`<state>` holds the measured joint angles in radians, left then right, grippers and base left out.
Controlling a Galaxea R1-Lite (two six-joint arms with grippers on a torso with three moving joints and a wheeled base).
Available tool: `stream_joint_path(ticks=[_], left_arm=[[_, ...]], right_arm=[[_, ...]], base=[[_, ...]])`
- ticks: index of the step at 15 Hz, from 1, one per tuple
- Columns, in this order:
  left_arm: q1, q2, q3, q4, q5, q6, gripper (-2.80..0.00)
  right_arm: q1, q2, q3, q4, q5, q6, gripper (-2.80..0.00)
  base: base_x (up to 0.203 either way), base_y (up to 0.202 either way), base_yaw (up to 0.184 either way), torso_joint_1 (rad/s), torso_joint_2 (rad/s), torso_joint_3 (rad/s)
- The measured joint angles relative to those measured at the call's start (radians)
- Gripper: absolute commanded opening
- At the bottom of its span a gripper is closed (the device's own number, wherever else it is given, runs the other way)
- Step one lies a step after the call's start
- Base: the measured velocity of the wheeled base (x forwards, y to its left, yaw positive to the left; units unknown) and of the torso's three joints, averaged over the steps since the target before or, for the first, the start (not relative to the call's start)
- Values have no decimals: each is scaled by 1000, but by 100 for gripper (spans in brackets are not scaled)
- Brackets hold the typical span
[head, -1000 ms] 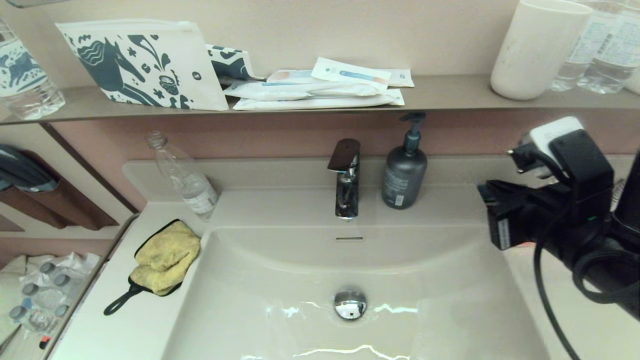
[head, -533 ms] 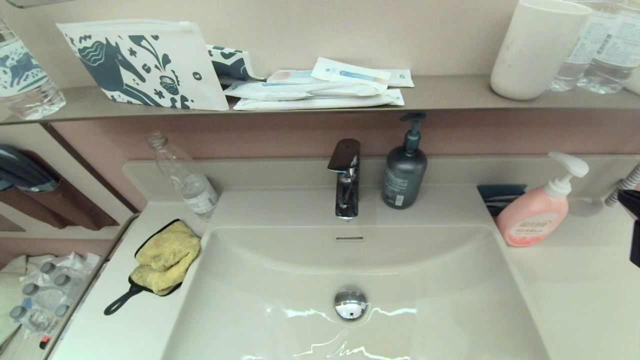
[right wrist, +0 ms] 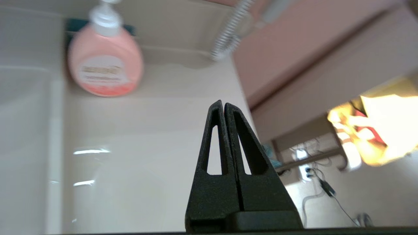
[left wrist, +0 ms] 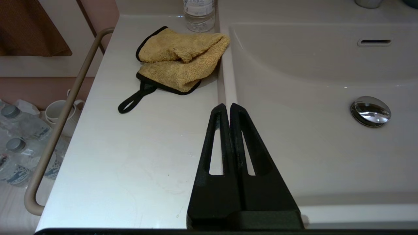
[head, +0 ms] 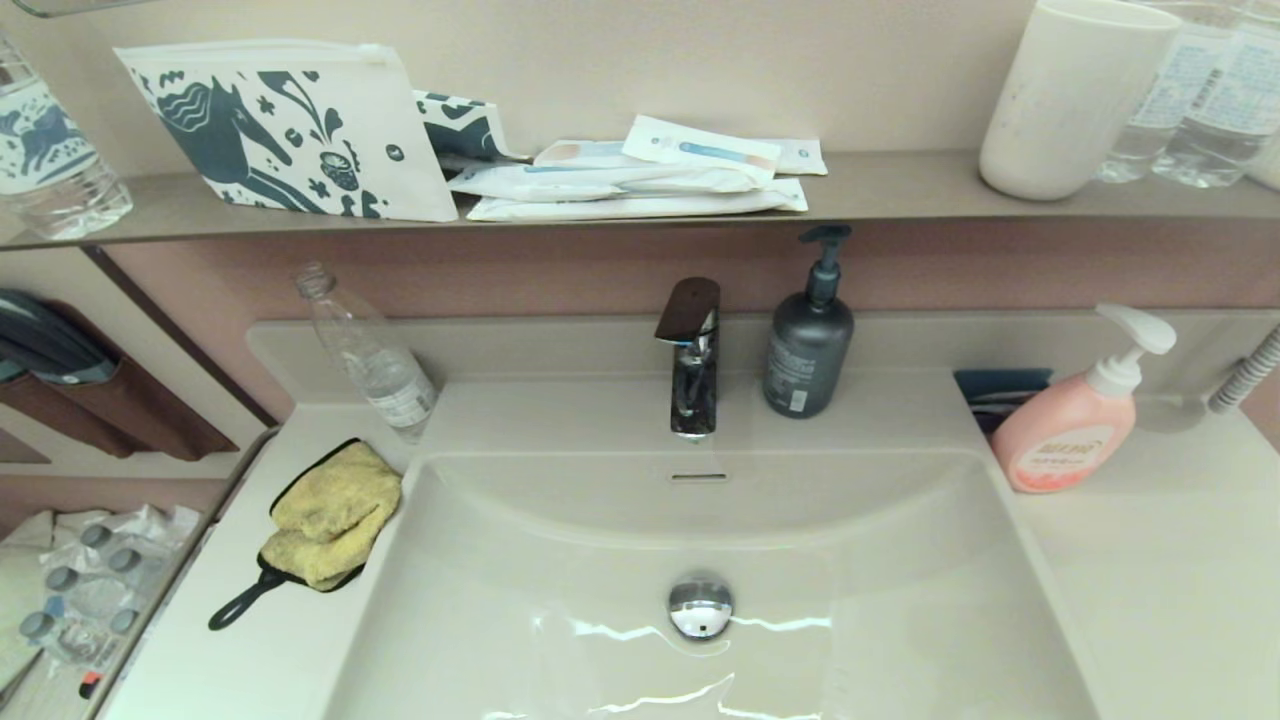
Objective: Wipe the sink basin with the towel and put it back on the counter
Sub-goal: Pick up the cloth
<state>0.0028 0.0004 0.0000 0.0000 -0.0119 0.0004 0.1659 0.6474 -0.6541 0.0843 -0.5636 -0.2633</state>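
Note:
The mustard-yellow towel (head: 330,515) (left wrist: 181,58) lies crumpled on the cream counter (head: 260,650) left of the sink basin (head: 860,560), its black loop trailing toward the front. The basin's chrome drain plug (head: 700,607) and slot overflow (head: 698,477) show. My left gripper (left wrist: 227,106) is shut and empty, hovering above the basin's left rim, short of the towel. My right gripper (right wrist: 224,103) is shut and empty over the counter to the right of the basin. Neither arm appears in the head view.
A clear plastic bottle (head: 370,355) leans behind the towel. The faucet (head: 692,360) and a dark pump bottle (head: 808,335) stand behind the basin, a pink soap dispenser (head: 1070,425) at the right. A metal rail (left wrist: 62,117) runs along the counter's left edge. A shelf (head: 900,195) holds pouches and a cup.
The right arm, which filled the right side of the head view a second ago, has pulled away to the right and out of that view. The towel has not moved.

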Motion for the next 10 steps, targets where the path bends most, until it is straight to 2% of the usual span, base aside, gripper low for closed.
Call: stream_joint_path(ticks=[5, 10], left_arm=[[0, 0, 0, 0, 0, 0, -280], [0, 0, 0, 0, 0, 0, -280]], right_arm=[[-101, -214, -5, 104, -1, -35, -280], [-134, -380, -5, 158, 10, -42, -280]], base=[[0, 0, 0, 0, 0, 0], [0, 0, 0, 0, 0, 0]])
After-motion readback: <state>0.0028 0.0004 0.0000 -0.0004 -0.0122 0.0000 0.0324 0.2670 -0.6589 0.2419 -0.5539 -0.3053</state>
